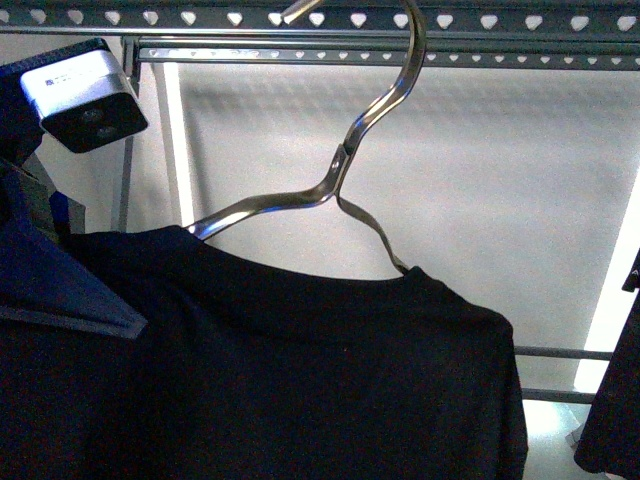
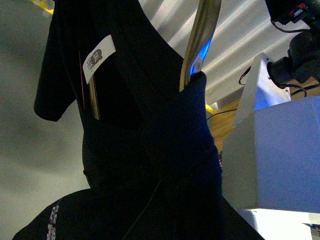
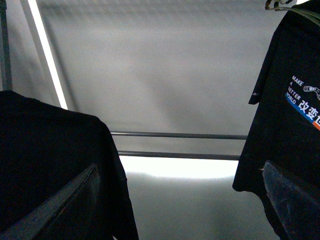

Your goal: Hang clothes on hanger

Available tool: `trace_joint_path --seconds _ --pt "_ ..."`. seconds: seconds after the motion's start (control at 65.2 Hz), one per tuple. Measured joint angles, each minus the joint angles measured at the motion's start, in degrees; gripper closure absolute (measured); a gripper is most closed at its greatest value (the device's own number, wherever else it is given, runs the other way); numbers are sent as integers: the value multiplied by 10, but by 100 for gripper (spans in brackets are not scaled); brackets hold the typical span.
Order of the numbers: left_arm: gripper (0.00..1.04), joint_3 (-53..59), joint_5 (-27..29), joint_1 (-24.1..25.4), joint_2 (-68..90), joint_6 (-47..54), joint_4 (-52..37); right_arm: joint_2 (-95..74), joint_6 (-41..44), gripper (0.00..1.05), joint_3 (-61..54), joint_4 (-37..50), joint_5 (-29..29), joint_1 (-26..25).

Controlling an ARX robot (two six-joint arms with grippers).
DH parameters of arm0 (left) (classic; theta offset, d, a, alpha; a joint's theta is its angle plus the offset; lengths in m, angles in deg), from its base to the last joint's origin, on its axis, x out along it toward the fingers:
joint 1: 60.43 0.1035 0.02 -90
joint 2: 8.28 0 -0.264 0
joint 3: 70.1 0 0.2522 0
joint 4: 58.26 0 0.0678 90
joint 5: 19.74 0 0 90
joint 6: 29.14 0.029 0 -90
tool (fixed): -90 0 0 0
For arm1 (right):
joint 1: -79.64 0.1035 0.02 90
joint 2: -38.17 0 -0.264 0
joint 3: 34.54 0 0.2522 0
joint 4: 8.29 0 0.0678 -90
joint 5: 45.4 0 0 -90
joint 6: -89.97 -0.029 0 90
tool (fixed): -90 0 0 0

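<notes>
Front view: the rack (image 1: 300, 18) runs its 2 rails, punched with heart-shaped holes, across 12 o'clock. A metal coat hanger (image 1: 300, 195) reaches its hook up to the rails near 12 o'clock. The black T-shirt (image 1: 330, 380) is draped over the hanger's shoulders and fills the picture from 9 to 5 o'clock. At 10 o'clock sits a silver camera box (image 1: 85, 95). Below it, at 9 o'clock, part of the left gripper (image 1: 60, 285) lies against the shirt. At 4 o'clock a second T-shirt (image 1: 615, 400) shows at the edge.

Left wrist view: the shirt fills the picture at close range, with a white label (image 2: 98, 57) inside the collar and the hanger's metal passing through the neck. Beside the shirt stands a white housing (image 2: 280, 150). I cannot tell whether the left jaws are clenched or released.

Right wrist view: the right gripper (image 3: 178, 166) has its jaws released and spread wide, grasping nothing. The 1st shirt is beside one finger. The 2nd, printed "MAKE A BETTER", hangs beside the other. Between them run 2 thin bars (image 3: 175, 135).
</notes>
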Motion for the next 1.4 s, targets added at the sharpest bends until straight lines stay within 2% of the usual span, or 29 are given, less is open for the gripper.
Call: trace_joint_path --seconds 0.092,0.153,0.184,0.215,0.23,0.276,0.322,0.337,0.353,0.399,0.414,0.445,0.491,0.521,0.583,0.613,0.675,0.705,0.736,0.782,0.797,0.828,0.858,0.92,1.027,1.395 --pt "100 0 11 0 1 0 0 0 0 7 0 0 0 0" --pt "100 9 -9 -8 -2 -7 -32 0 0 7 0 0 0 0" --pt "100 23 -27 -12 -12 -53 -74 0 0 7 0 0 0 0" --pt "100 23 -27 -12 -12 -53 -74 0 0 7 0 0 0 0" --pt "100 42 -41 -21 -23 -89 -129 0 0 7 0 0 0 0" --pt "100 50 -62 -30 -32 -117 -160 0 0 7 0 0 0 0" --pt "100 85 -97 -45 -56 -162 -255 0 0 7 0 0 2 0" --pt "100 85 -97 -45 -56 -162 -255 0 0 7 0 0 1 0" --pt "100 99 -108 -52 -67 -207 -299 0 0 7 0 0 1 0" --pt "100 108 -122 -55 -76 -211 -333 0 0 7 0 0 0 0" --pt "100 120 -133 -64 -87 -260 -372 0 0 7 0 0 0 0" --pt "100 125 -136 -67 -92 -275 -391 0 0 7 0 0 0 0" --pt "100 157 -144 -82 -114 -318 -490 0 0 7 0 0 0 0" --pt "100 163 -144 -85 -117 -353 -510 0 0 7 0 0 0 0" --pt "100 192 -142 -102 -127 -416 -612 0 0 7 0 0 0 0" --pt "100 210 -128 -115 -124 -493 -702 0 0 7 0 0 0 0" --pt "100 182 -25 -138 -75 -666 -928 0 0 7 0 0 0 0" --pt "100 167 3 -142 -56 -759 -1037 0 0 7 0 0 4 0" --pt "100 163 2 -142 -44 -844 -1145 0 0 7 0 0 3 0" --pt "100 163 0 -141 -42 -907 -1252 0 0 7 0 0 0 0" --pt "100 163 -4 -139 -42 -957 -1334 0 0 7 0 0 0 0" --pt "100 163 -17 -137 -47 -994 -1440 0 0 7 0 0 -1 0" --pt "100 164 -27 -137 -59 -1021 -1497 0 0 7 0 0 0 0" --pt "100 167 -47 -137 -89 -1049 -1549 0 0 7 0 0 0 0" --pt "100 181 -87 -127 -105 -1078 -1583 0 0 7 0 0 0 0" --pt "100 206 -169 -121 -77 -1136 -1596 0 0 7 0 0 0 0"
